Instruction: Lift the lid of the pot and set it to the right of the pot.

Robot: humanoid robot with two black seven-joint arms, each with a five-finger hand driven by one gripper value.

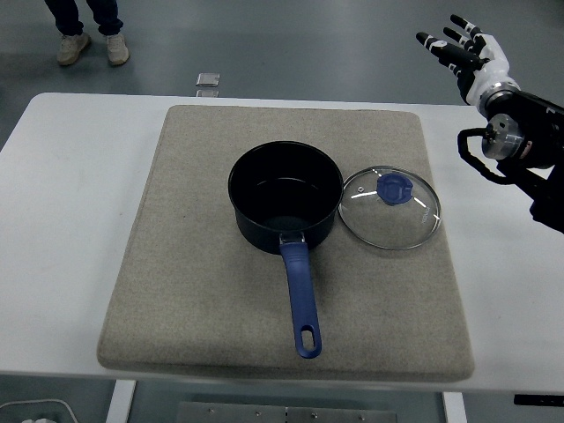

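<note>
**Lid off, lying right of pot**

Lid [390, 209] rests flat on mat [203, 291], touching pot [285, 196] on its right. Glass: rigid, breakable, likely slick; 1 sensible hold, the blue knob [394, 188]. Right hand [467, 53] raised, fingers spread, empty.

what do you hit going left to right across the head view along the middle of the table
bare white table → grey mat → dark blue pot → glass lid with blue knob → right hand, open, raised past the mat's right edge
</note>
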